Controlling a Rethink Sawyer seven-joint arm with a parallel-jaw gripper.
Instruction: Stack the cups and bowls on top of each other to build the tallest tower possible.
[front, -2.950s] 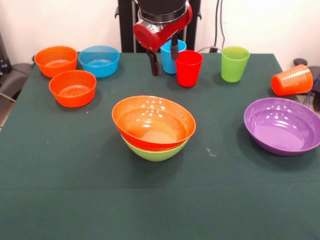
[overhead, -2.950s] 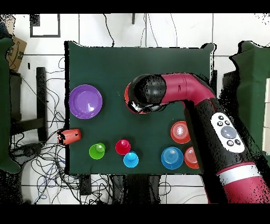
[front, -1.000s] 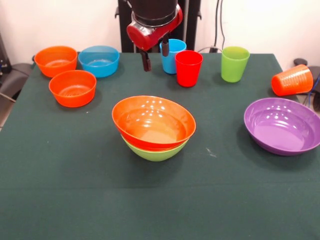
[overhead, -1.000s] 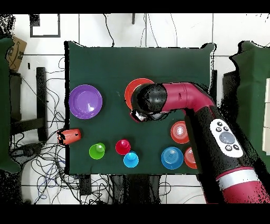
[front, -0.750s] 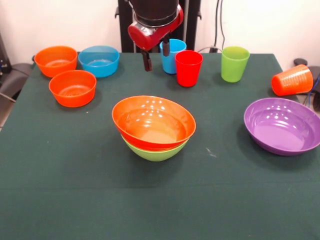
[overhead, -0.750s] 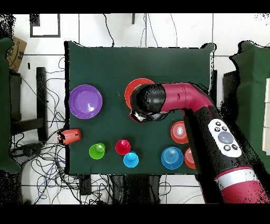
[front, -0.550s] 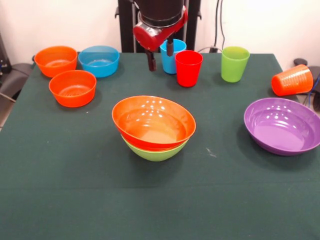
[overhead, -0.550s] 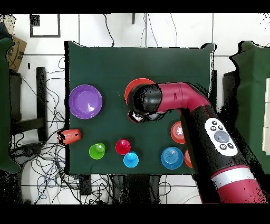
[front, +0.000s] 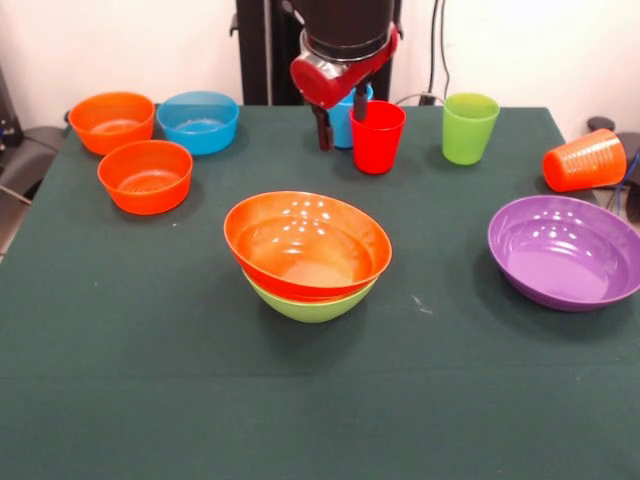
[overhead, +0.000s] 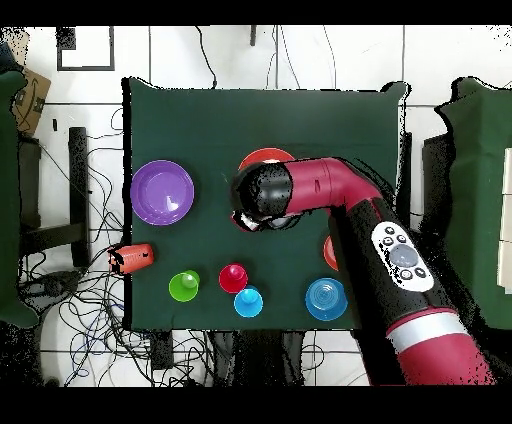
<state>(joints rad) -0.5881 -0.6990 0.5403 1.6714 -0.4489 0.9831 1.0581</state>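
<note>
The end effector (front: 341, 113) hangs with its two dark fingers (front: 323, 130) spread apart, empty, above the middle of the dark green counter (front: 150, 320). One finger overlaps the rim of the red tapered plastic cup (front: 377, 137), though without touching it; the light blue plastic cup (front: 343, 122) stands just behind. The tower (front: 307, 255), a large glossy orange-red bowl nested in a lime green bowl, sits mid-counter. The lime green cup (front: 469, 127) is upright, and the orange cup (front: 584, 160) lies tipped near the large purple bowl (front: 565, 252).
</note>
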